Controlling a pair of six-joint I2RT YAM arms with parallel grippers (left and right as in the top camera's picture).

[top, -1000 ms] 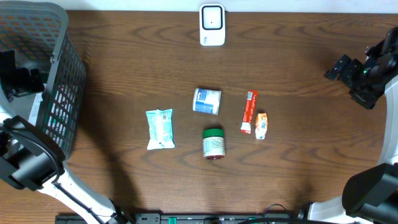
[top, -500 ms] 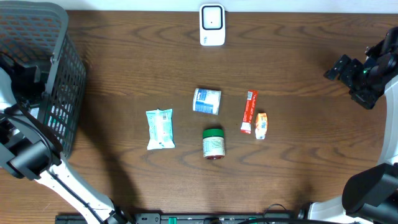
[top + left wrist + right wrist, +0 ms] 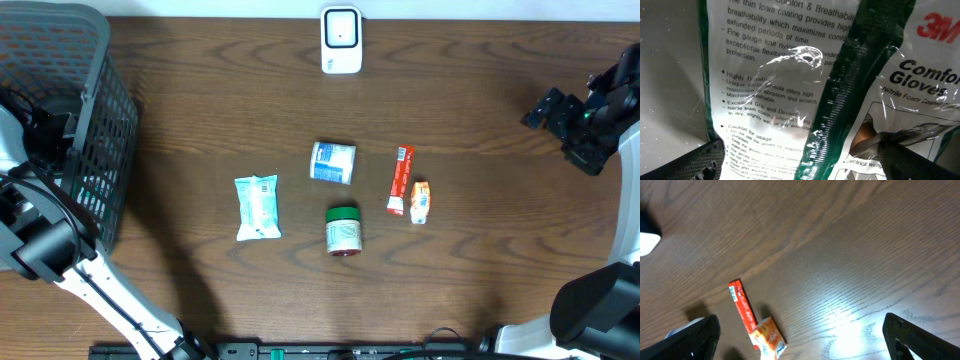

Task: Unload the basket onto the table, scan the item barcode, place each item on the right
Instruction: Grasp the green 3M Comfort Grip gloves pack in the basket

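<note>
Five small goods at middle of table (image 3: 500, 280): wipes pack (image 3: 257, 207), blue can (image 3: 332, 162), green-lidded jar (image 3: 343, 231), red stick pack (image 3: 401, 179), orange sachet (image 3: 421, 201). Step in hand, likely: pick-up; left gripper (image 3: 800, 167) spread wide inside basket (image 3: 110, 150) at table's left-rear corner, glove pack (image 3: 790, 90) close under jaws, not pinched. Next calls for: close on pack, lift clear of basket wall, carry to scanner (image 3: 341, 40) at rear edge middle, barcode facing it. Near right edge, right gripper (image 3: 805, 342) spread, empty. Open room between basket and scanner.
</note>
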